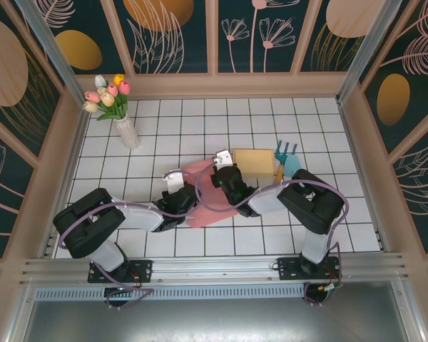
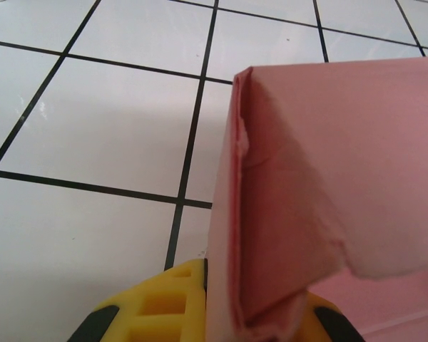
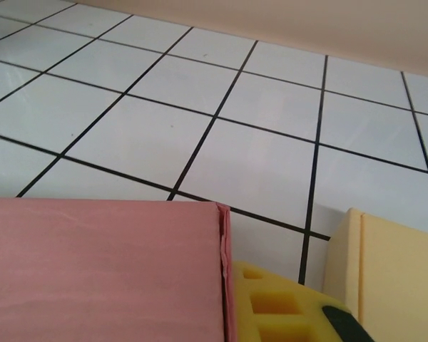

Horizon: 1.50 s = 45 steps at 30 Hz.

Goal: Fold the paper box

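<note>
Left gripper [image 1: 183, 199] is closed down to almost nothing and clamped on the paper box [image 1: 208, 208]. In the left wrist view the pink folded wall [image 2: 307, 178] runs straight down between my yellow fingers [image 2: 167, 306], crease upright, with a torn-looking lower edge on the flap to the right.

Right gripper [image 1: 225, 179] is closed too. In the right wrist view the pink panel [image 3: 100, 271] stands with its end edge tight against my one visible finger [image 3: 271, 306]. The other finger is hidden behind the panel, so it reads as a pinch on that wall.

From the top camera the box lies mid-table on the white tiled table [image 1: 200, 128], partly raised, between the two grippers: left on its near-left side, right on its far-right side. The tan box [image 1: 255, 162] sits just beyond the right gripper, close beside my finger in the wrist view [image 3: 399, 278], apart from the pink one.
</note>
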Each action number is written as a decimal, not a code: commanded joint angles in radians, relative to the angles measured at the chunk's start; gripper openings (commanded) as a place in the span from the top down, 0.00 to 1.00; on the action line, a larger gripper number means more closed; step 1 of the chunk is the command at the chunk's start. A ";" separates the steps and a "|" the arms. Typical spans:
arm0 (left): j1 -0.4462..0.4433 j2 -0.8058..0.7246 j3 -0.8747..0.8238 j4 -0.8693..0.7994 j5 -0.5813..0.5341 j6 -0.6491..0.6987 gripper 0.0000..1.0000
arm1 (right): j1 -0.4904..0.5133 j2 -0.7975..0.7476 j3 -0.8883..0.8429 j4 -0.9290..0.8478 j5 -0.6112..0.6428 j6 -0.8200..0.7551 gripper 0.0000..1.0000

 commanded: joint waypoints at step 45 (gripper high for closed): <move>0.004 -0.260 0.723 -1.039 0.120 2.000 1.00 | -0.118 -1.367 -0.347 -0.608 -0.155 0.133 0.26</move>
